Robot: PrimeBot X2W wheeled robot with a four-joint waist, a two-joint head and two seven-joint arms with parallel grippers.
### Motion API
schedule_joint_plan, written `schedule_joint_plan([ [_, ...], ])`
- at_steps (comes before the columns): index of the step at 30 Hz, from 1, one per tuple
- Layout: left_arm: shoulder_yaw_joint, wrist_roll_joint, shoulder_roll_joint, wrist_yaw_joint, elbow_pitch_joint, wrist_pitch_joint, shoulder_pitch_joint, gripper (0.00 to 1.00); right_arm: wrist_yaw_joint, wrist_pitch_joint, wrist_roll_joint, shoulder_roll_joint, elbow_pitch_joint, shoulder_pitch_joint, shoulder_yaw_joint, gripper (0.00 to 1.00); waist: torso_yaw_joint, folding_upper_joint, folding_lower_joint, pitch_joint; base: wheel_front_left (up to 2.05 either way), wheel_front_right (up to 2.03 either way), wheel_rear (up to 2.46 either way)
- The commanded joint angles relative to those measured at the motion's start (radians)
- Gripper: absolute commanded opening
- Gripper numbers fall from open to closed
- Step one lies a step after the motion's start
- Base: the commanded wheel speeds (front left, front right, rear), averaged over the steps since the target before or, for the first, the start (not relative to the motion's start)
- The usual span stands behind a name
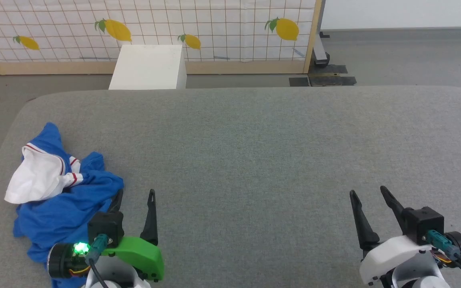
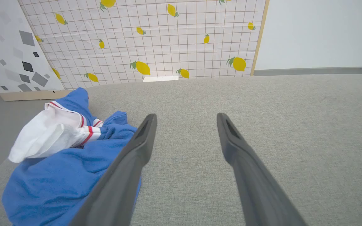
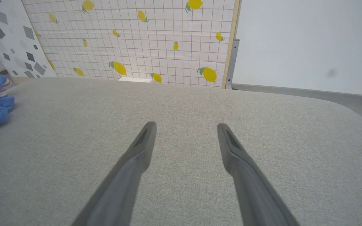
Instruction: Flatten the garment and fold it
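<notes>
Dark and long, the two fingers of the left gripper [image 1: 135, 193] stand wide apart and hold nothing. Its outer finger is just at the edge of the garment [image 1: 66, 204]; I cannot tell if it touches. The right gripper [image 1: 367, 191] is also spread wide and empty, some way above the grey padded surface [image 1: 254, 136] and well apart from the garment.

The garment lies as a crumpled heap along the left side of this surface. The blue body is bunched, and a white sleeve panel [image 1: 34, 178] with thin red stripes is on top.

In my judgement the flattening is not yet begun. A good first move is to pinch one layer only, at the sleeve hem or another clear edge, and draw it toward the free middle. The right gripper must come across to take a second edge. A grip on several layers would keep the heap bunched, and the surface edge is near.

No brand, label or numeral is readable. The lemon-printed screen [image 1: 214, 24] carries no letters.
</notes>
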Motion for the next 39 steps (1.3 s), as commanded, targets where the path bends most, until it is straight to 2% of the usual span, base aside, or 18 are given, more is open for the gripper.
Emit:
schedule_joint_plan([
  [1,-0.002,-0.001,0.005,-0.007,0.006,-0.01,-0.019,1.0,0.002,-0.012,0.01,0.001,0.008,-0.025,0.001,1.0,0.003,0.003,0.0,-0.001,0.0,0.0,0.0],
  [15,-0.002,-0.006,0.006,-0.008,0.023,-0.039,-0.03,1.0,0.003,-0.04,0.012,0.001,0.01,-0.026,0.004,1.0,0.079,0.0043,0.0,-0.003,0.0,0.0,0.0],
  [39,0.057,-0.028,0.008,-0.005,0.036,-0.089,-0.041,1.0,0.004,-0.048,-0.022,0.002,-0.039,-0.028,0.015,1.0,0.302,0.0066,0.0,0.012,0.0,0.0,0.0],
])
